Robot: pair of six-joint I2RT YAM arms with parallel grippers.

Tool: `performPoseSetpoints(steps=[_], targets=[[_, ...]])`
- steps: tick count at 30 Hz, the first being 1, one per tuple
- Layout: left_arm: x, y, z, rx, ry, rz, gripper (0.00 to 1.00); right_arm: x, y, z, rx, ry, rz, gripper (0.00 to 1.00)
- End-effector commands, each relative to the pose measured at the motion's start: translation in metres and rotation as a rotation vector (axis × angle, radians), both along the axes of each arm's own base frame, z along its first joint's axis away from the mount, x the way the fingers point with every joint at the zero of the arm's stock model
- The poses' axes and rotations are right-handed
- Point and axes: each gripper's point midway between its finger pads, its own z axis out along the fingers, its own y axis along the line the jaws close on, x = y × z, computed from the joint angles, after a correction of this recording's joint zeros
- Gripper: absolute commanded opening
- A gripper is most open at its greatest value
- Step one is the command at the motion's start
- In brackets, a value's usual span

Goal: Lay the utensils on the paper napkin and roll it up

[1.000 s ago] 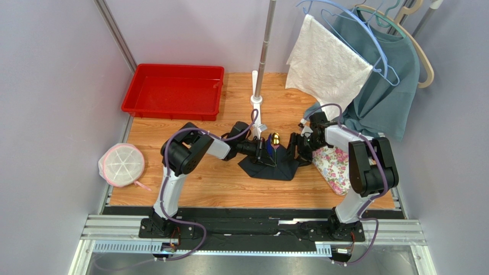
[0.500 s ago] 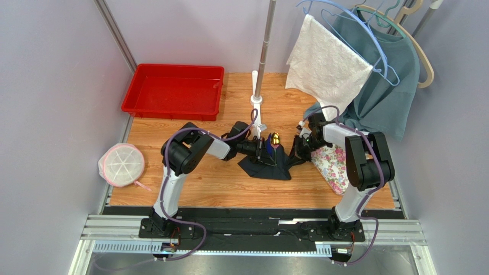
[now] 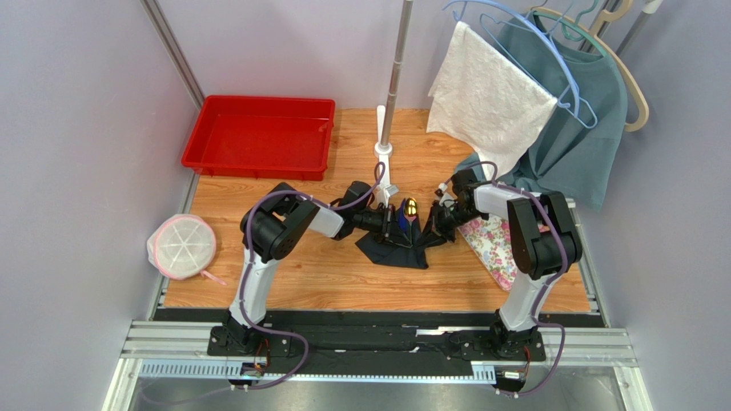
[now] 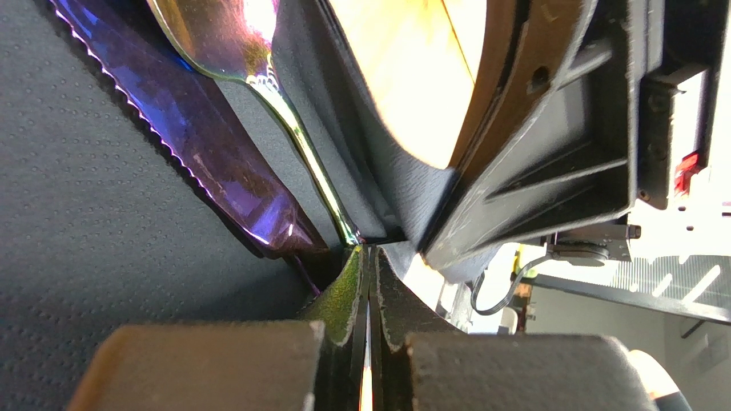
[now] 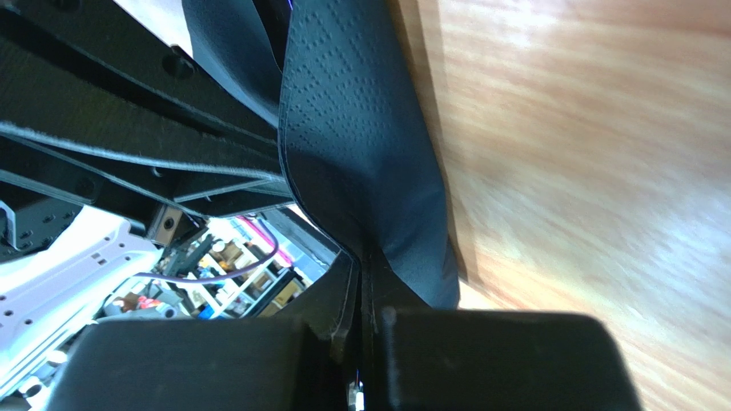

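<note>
The utensils [image 3: 409,211] lie on the napkin [image 3: 403,250] near the middle of the table [image 3: 343,282], a little toward its right edge. Their long axis runs from the near edge to the far edge. The gold ends point at the far edge, toward the pole [image 3: 390,86].

The left arm [image 3: 274,227] has its elbow raised and its forearm stretched low to the right, ending at the napkin's left side. The right arm [image 3: 540,240] holds its elbow high beside the mat [image 3: 504,257], with the wrist turned left to the napkin's right side. The two grippers face each other across the utensils, close together.

The left gripper [image 3: 393,224] is fully closed, its fingertips resting on the utensils' handles. The right gripper [image 3: 436,224] is also fully closed, clamped on a fold of the right edge that rises off the wood.

The napkin is matte black with fine embossed dots. Its right side stands up beside the utensils, while its near corner lies flat and points at the near edge. The left wrist view shows a serrated blade [image 4: 214,163] with a blue-purple sheen resting on the napkin. Beside it is a shiny gold bowl [image 4: 219,30] whose thin neck runs down to the fingertips.
</note>
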Motion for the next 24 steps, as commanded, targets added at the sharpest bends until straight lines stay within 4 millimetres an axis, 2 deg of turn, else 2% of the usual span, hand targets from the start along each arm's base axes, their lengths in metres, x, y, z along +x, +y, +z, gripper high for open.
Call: performPoseSetpoints(steps=[1, 6, 9, 12, 13, 16, 19, 22, 24], targets=[[0.013, 0.002, -0.008, 0.026, -0.032, 0.035, 0.00, 0.011, 0.018, 0.007, 0.061, 0.009, -0.016, 0.00], [0.013, 0.002, -0.004, 0.020, -0.030, 0.034, 0.00, 0.006, 0.015, -0.002, 0.017, 0.026, -0.014, 0.00], [0.012, 0.002, 0.005, -0.004, -0.030, 0.039, 0.00, 0.006, 0.008, -0.010, -0.026, 0.026, -0.026, 0.00], [0.011, 0.002, 0.019, -0.038, -0.030, 0.040, 0.00, 0.006, 0.008, -0.014, -0.035, 0.034, -0.028, 0.00], [0.011, 0.001, 0.031, -0.058, -0.048, 0.039, 0.01, 0.006, 0.008, -0.016, -0.040, 0.036, -0.029, 0.00], [0.006, 0.007, 0.050, -0.075, -0.077, 0.030, 0.04, 0.007, 0.007, -0.016, -0.045, 0.037, -0.034, 0.00], [-0.002, 0.016, 0.056, -0.058, -0.084, 0.023, 0.05, 0.008, 0.008, -0.014, -0.038, 0.031, -0.040, 0.00], [-0.010, 0.024, 0.051, -0.029, -0.062, 0.022, 0.06, 0.011, 0.009, -0.010, -0.037, 0.011, -0.050, 0.00], [-0.014, 0.028, 0.039, 0.006, -0.041, 0.023, 0.05, 0.015, 0.011, -0.005, -0.026, -0.006, -0.083, 0.00]])
